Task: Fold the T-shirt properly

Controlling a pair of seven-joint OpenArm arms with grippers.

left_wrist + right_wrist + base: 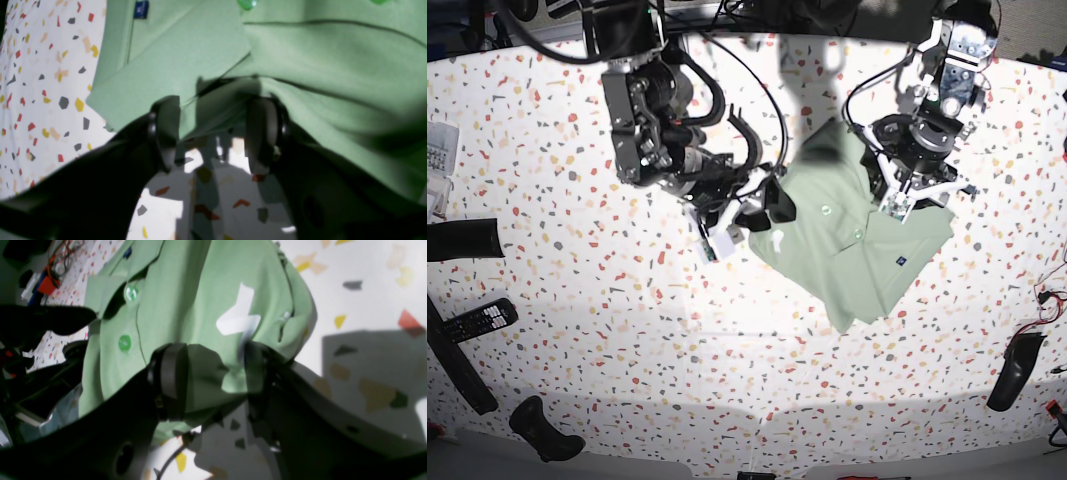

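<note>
We see the pale green T-shirt (847, 240) bunched above the speckled table (627, 330), collar, buttons and dark label showing. The right end effector (213, 373) pinches its edge by the white mark; the left end effector (213, 133) grips a fold.

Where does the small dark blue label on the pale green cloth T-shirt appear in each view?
Left wrist: the small dark blue label is at the top edge, left of centre, near the collar.
Right wrist: it is a blue speck near the top left.
Base: it sits right of centre, on the pale green cloth T-shirt.
Shared landmark: the green buttons, beside it in every view.
</note>
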